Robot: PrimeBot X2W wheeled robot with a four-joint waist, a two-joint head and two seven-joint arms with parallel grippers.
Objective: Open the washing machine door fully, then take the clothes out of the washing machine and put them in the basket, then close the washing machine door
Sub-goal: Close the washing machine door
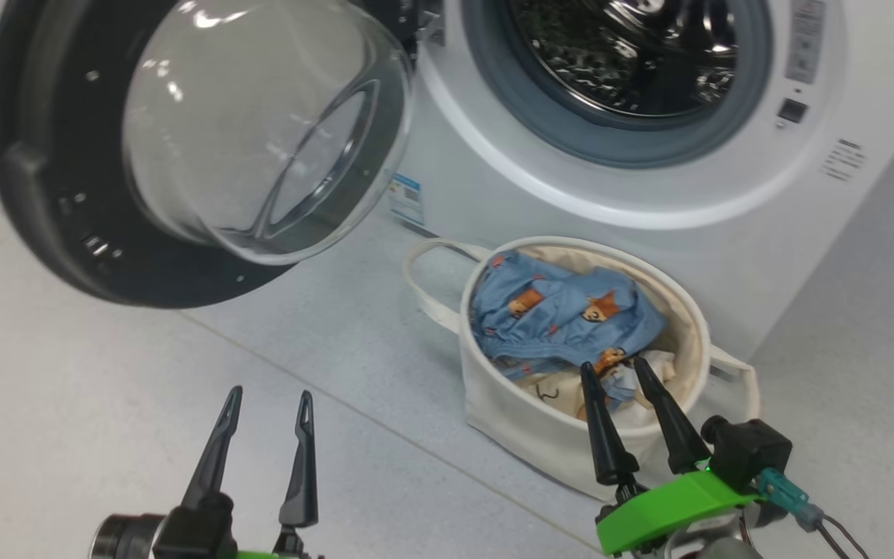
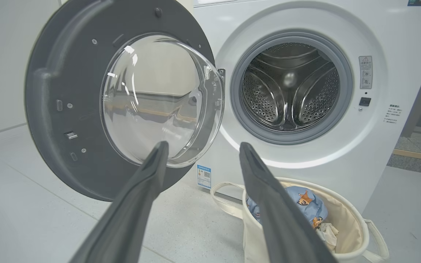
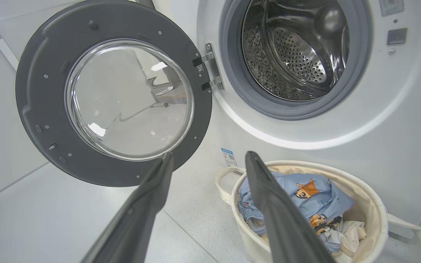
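1. A white front-loading washing machine (image 1: pixel 649 233) stands on a pale grey tiled floor (image 1: pixel 105 404). Its grey rubber gasket (image 1: pixel 571 132) and perforated steel drum (image 1: pixel 625 54) show through the round opening.
2. The large round washing machine door (image 1: pixel 51 194), a wide black ring around a bulging clear glass bowl, hangs swung wide open to the left of the opening, hinged at the opening's left edge.
3. A round cream-white canvas basket (image 1: pixel 540 435) with looped fabric handles sits on the floor just in front of the machine, below the opening.
4. The clothes (image 1: pixel 563 310), light blue and cream fabric printed with orange-brown bears, lie crumpled inside the basket.
5. The left gripper (image 1: pixel 271 392), with two long dark fingers, hovers over the floor to the left of the basket. Its fingers are spread and hold nothing.
6. The right gripper (image 1: pixel 611 363), on a green mount (image 1: pixel 664 508), has its fingers spread and holds nothing. Its tips point over the basket's near rim towards the clothes; whether they touch the fabric cannot be told.
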